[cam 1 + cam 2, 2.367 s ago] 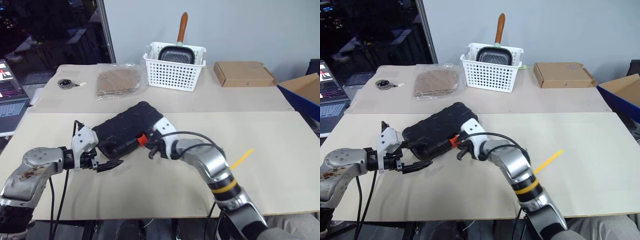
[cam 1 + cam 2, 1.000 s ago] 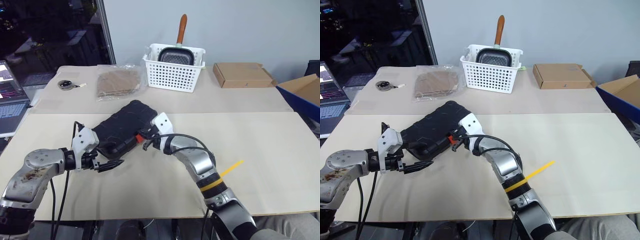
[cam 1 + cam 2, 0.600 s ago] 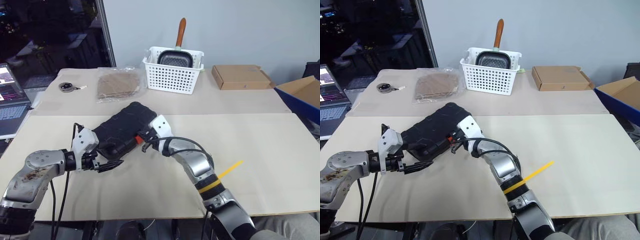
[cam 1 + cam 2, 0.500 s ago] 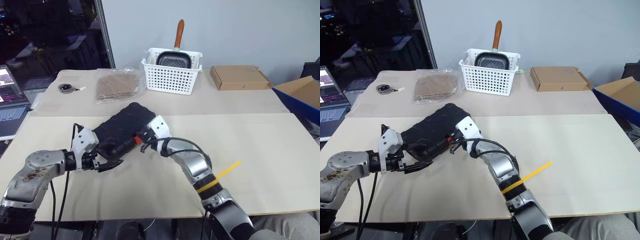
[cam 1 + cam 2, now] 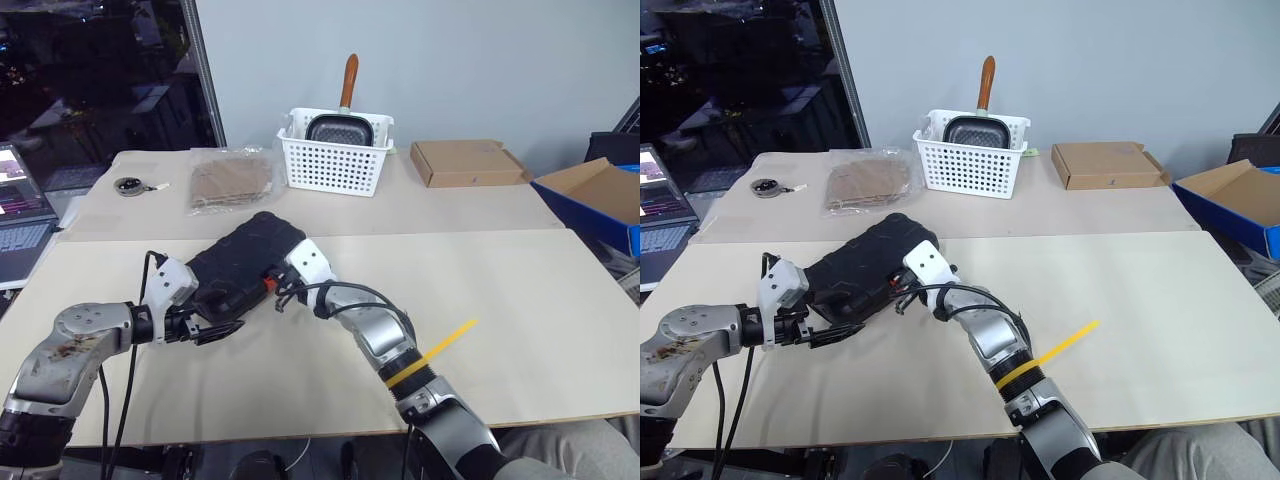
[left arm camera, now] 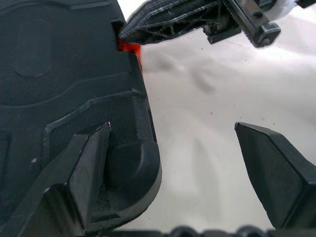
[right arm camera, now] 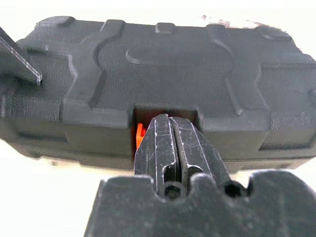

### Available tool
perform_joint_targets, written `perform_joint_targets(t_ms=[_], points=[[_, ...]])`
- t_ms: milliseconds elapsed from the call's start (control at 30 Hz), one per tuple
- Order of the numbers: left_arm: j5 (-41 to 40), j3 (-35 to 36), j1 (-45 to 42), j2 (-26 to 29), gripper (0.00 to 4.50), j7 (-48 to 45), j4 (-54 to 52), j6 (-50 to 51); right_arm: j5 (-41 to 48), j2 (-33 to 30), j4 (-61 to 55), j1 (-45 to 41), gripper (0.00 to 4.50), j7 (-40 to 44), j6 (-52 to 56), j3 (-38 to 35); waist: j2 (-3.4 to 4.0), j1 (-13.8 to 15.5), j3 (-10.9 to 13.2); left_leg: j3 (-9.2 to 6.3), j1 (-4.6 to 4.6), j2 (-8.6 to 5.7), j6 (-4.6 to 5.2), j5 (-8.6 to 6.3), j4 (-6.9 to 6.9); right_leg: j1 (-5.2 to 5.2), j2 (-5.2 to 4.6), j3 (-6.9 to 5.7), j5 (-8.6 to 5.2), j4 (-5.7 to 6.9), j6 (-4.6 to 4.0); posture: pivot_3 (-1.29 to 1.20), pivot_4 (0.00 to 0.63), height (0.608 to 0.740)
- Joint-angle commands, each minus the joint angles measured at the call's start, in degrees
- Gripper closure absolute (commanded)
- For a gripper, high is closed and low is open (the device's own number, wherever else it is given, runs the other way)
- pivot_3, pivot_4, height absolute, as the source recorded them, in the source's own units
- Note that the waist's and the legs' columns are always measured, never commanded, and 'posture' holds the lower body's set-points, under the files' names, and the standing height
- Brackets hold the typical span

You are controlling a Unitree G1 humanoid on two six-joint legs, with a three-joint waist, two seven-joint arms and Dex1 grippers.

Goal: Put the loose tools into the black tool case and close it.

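Centre-left of frame: black tool case [image 5: 238,263] lies shut on the table [image 5: 500,300]. Your right end effector [image 7: 170,136], pressed together, has moved across to the orange latch [image 7: 139,137]; left end effector [image 6: 187,163] w/ fingers spread braces a corner. Latching looks imminent.

- Head stereo pair: looks forward and down from above the table [image 5: 500,300]; both eyes cover the same scene, slightly offset sideways.
- Left wrist view: very close, along the left gripper [image 6: 197,163], onto a corner of the black tool case [image 6: 59,74].
- Right wrist view: very close, facing the case's latch edge.
- Shared by all views: the case and its orange latch [image 7: 139,136].
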Motion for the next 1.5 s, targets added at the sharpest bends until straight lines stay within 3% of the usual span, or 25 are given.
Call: perform_joint_targets(t_ms=[33,533,767,867,900,933,1067,1233,1333,1500], points=[[0.65,-2.03,-0.45,-0.55,0.17,0.14,1.01,2.03,-2.29,-0.66,7.65,2.41,4.48,0.89,3.53,2.46,-0.01,-0.02,-0.01,-0.01,0.00,-0.01,0.00,0.00,-0.04,-0.01,-0.08,0.00,0.00,0.00,0.00,0.00,0.150,0.740],[1.11,-2.57,-1.34,-1.10,0.17,0.32,2.41,1.62,-1.94,-0.05,9.91,1.54,4.48,2.35,3.57,2.62,-0.01,-0.14,0.00,-0.02,0.03,-0.02,-0.01,-0.01,-0.20,-0.05,-0.54,-0.34,-0.01,-0.04,0.00,0.00,0.150,0.740],[-0.63,0.86,0.04,-3.15,0.17,0.81,0.63,-2.06,4.45,-1.29,-7.14,5.42,4.48,5.11,-6.47,-2.79,-0.12,0.49,0.10,0.01,-0.19,-0.05,-0.02,0.00,-0.50,-0.25,-0.58,-0.38,0.01,-0.20,0.04,0.00,0.150,0.740],[-1.93,3.92,1.32,-5.05,0.17,2.03,-2.19,-4.49,7.31,-4.20,-17.41,8.72,4.48,7.04,-7.35,-4.92,-0.10,0.99,0.36,0.01,-0.92,-0.07,-0.02,0.03,-0.47,-0.66,-0.60,-0.43,0.05,-0.35,0.07,0.00,0.150,0.740],[-2.59,5.24,1.63,-6.54,0.17,2.61,-3.13,-6.18,8.50,-5.54,-20.31,9.64,4.21,8.11,-6.26,-5.57,-0.13,1.19,0.41,0.02,-1.17,-0.14,0.06,0.08,-0.47,-0.90,-0.59,-0.43,0.21,-0.37,-0.18,0.00,0.150,0.740],[-3.07,6.16,2.20,-7.24,0.17,2.91,-4.21,-7.07,9.69,-7.08,-23.10,10.58,4.21,9.31,-5.39,-6.22,-0.13,1.28,0.44,0.02,-1.40,-0.15,0.29,0.18,-0.46,-1.09,-0.57,-0.44,0.23,-0.38,-0.20,0.00,0.150,0.740],[-10.51,11.66,6.56,-5.88,0.08,1.06,-10.56,-2.08,15.47,-16.21,-36.10,15.90,2.84,14.98,-0.05,-9.76,-0.24,1.39,0.71,-0.03,-2.19,-0.13,0.46,0.22,-0.42,-1.56,-0.43,-0.67,0.23,-0.73,-0.15,0.00,0.150,0.740],[-16.70,21.64,17.93,-4.32,0.00,0.35,-19.55,1.25,24.08,-31.59,-49.09,26.38,1.06,23.67,3.03,-18.61,-0.30,1.62,0.94,0.00,-2.23,-0.20,0.54,-0.23,-0.28,-1.33,-0.56,-0.67,-0.06,-1.08,0.32,0.00,0.150,0.740],[-17.56,26.81,24.29,-4.05,0.00,-0.41,-22.00,1.42,27.80,-38.51,-51.57,32.08,0.18,27.67,3.05,-25.20,-0.32,1.77,1.24,0.06,-2.22,-0.25,1.19,-0.75,0.02,-1.21,-0.60,-0.65,-0.16,-1.15,0.50,0.00,0.150,0.740],[-16.33,33.38,34.32,-5.14,0.00,-2.81,-22.61,-0.55,30.40,-45.29,-52.01,41.20,0.08,31.60,1.14,-35.20,-0.40,2.90,1.52,0.11,-1.93,-0.33,1.24,-0.84,0.15,-0.98,-0.57,-0.85,-0.20,-1.15,0.56,0.00,0.150,0.740]])
